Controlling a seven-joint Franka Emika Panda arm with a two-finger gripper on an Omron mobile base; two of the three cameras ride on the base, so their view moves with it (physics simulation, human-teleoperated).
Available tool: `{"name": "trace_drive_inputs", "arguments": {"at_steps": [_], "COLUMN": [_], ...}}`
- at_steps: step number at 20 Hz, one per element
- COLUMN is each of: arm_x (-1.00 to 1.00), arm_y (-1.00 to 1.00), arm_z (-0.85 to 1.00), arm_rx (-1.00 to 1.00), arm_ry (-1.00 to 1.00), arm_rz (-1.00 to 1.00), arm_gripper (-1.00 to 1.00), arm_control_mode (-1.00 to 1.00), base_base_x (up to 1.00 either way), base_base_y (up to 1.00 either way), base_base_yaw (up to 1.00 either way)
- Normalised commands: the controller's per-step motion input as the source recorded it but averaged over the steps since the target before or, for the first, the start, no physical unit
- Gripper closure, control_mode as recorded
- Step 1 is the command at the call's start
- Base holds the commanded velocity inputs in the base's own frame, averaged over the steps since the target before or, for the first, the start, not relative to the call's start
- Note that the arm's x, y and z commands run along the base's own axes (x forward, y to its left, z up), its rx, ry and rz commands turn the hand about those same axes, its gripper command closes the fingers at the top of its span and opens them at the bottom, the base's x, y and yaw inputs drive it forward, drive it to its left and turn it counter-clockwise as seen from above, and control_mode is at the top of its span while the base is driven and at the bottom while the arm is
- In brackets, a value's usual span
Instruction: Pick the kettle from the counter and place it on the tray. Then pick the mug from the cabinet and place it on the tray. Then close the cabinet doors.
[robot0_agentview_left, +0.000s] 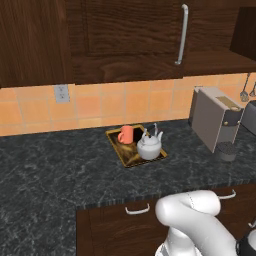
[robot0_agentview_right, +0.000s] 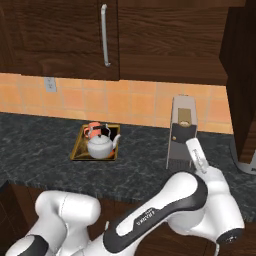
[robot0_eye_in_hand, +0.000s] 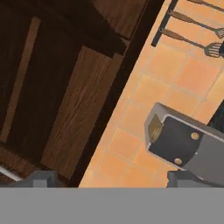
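1. Kettle (robot0_agentview_left: 149, 145) and mug (robot0_agentview_left: 126, 134) both stand on the tray (robot0_agentview_left: 131, 159), the mug just behind the kettle on its left in the left base view, so the two placing steps look finished.
2. The tray lies on the dark marbled worktop (robot0_agentview_left: 50, 170), near the tiled back wall and well to the left of the boxy grey coffee machine.
3. What seems left is the cabinet doors. In both base views the door (robot0_agentview_right: 60, 35) with the long silver bar handle (robot0_agentview_right: 105, 35) sits flat across the cabinet (robot0_agentview_left: 125, 40) above the tray and looks shut.
4. At the right edge of both base views a dark panel stands out from the cabinet front, which may be a door not yet shut; the hand view shows wood panels (robot0_eye_in_hand: 74, 109) at an angle with a dark gap between them, but I cannot tell for certain whether that is an open door.
5. The fingers (robot0_eye_in_hand: 43, 178) are spread wide and pinch nothing; their two grey tips rise at the bottom of the hand view, far apart.
6. They point up at the cabinet's underside and edge beside the orange tiles, with the coffee machine seen to the right.
7. Tray, kettle and mug lie well apart from the fingers, lower and to the left.
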Motion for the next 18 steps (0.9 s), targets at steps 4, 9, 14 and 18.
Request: {"name": "trace_drive_inputs", "arguments": {"at_steps": [4, 9, 14, 18], "arm_x": [0.00, 0.00, -0.01, -0.05], "arm_y": [-0.11, -0.08, 0.00, -0.06], "arm_z": [0.02, 0.04, 0.60, 0.16], "arm_rx": [0.33, 0.32, 0.21, 0.16], "arm_ry": [-0.17, -0.13, 0.00, 0.01], "arm_rz": [0.28, 0.27, 0.09, 0.00], "arm_gripper": [-1.00, -1.00, -1.00, -1.00], "arm_control_mode": [-1.00, -1.00, -1.00, -1.00], "base_base_x": [0.00, 0.00, 0.00, 0.00], "base_base_y": [0.00, 0.00, 0.00, 0.00], "base_base_yaw": [0.00, 0.00, 0.00, 0.00]}}
